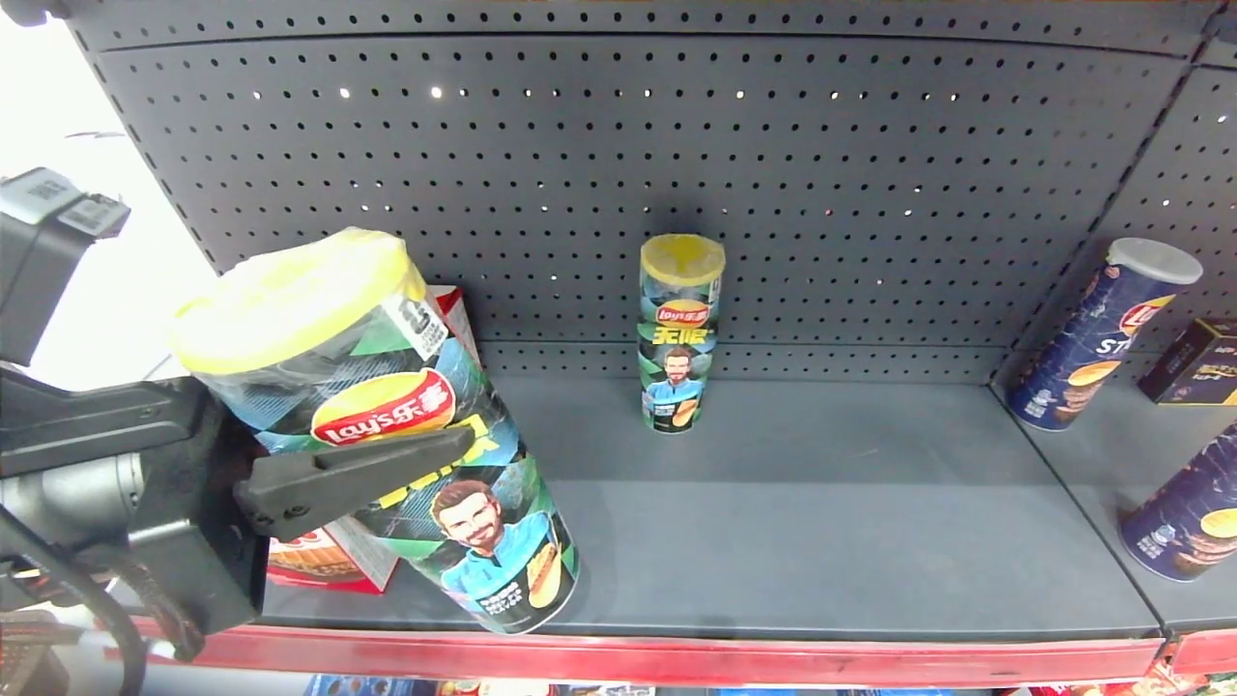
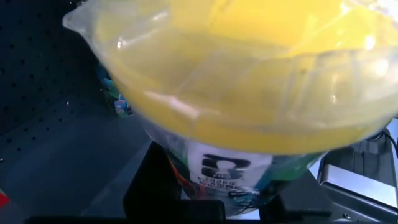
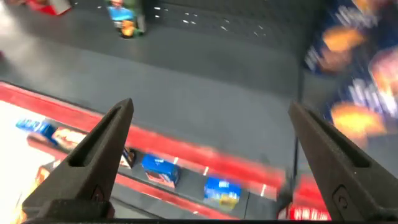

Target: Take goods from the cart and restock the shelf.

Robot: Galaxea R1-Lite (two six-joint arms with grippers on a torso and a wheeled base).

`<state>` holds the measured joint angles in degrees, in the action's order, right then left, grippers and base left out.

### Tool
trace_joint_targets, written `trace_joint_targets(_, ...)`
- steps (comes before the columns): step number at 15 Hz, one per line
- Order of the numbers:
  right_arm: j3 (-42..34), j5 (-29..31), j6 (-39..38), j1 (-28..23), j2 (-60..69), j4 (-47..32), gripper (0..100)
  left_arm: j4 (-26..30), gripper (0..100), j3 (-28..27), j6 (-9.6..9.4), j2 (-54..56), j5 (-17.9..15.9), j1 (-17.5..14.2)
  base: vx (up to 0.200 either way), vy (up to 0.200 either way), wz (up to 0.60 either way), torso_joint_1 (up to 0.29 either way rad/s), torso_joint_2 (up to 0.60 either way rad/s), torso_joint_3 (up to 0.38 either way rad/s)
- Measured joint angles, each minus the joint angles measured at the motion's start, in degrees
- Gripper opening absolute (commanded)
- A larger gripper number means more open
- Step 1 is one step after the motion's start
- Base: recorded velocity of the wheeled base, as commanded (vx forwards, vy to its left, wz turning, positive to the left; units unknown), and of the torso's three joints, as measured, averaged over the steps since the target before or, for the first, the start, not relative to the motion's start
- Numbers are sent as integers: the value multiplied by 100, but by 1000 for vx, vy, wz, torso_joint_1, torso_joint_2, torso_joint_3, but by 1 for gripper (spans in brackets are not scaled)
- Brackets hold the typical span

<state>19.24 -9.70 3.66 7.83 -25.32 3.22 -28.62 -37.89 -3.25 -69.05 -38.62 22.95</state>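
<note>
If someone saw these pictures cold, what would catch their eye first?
The big yellow-lidded chip can, tilted at the front left of the shelf, clamped in the left gripper. A matching can stands upright at the back, against the pegboard. Farther right, dark blue cans lean in the next bay.

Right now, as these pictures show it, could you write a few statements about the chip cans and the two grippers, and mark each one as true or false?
1. The left gripper is shut on a yellow-lidded chip can. True.
2. That held can is upright. False: it is tilted, at the front of the shelf.
3. A second yellow-lidded can stands upright at the back, near the pegboard wall. True.
4. The right gripper is also shut on a can. False: it is open and empty.
5. Every can has a yellow lid. False: the blue chip can in the right bay has a grey lid.
</note>
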Motion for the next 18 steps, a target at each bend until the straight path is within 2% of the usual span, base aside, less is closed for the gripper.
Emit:
trace_joint_targets(3, 261, -146, 252, 673, -1564, 1274, 100, -132, 0, 0, 13, -146, -20, -2, 0, 0, 0, 0, 0, 0)
trace_joint_targets(6, 265, -195, 11, 1279, -2854, 2409, 100, -126, 0, 11, 26, -215, 2, -2, 0, 0, 0, 0, 0, 0)
trace_joint_targets(10, 672, -234, -260, 1465, -4265, 3426, 100, -121, 0, -116, 200, -239, -18, -2, 0, 0, 0, 0, 0, 0)
trace_joint_targets(14, 1871, -457, -141, 1485, -5641, 4084, 100, -115, 0, -210, 206, -250, -38, -5, 0, 0, 0, 0, 0, 0)
trace_joint_targets(15, 2133, -622, -18, 1496, -5932, 4131, 100, -93, 0, -207, 204, -245, -40, -5, 0, 0, 0, 0, 0, 0)
trace_joint_targets(17, 2632, -1459, 354, 1507, -6531, 4303, 100, -71, 0, -180, 213, -223, -49, 0, 0, 0, 0, 0, 0, 0)
trace_joint_targets(18, 2850, -1859, 482, 1518, -6776, 4309, 100, -63, 0, -168, 279, -204, -49, 5, 0, 0, 0, 0, 0, 0)
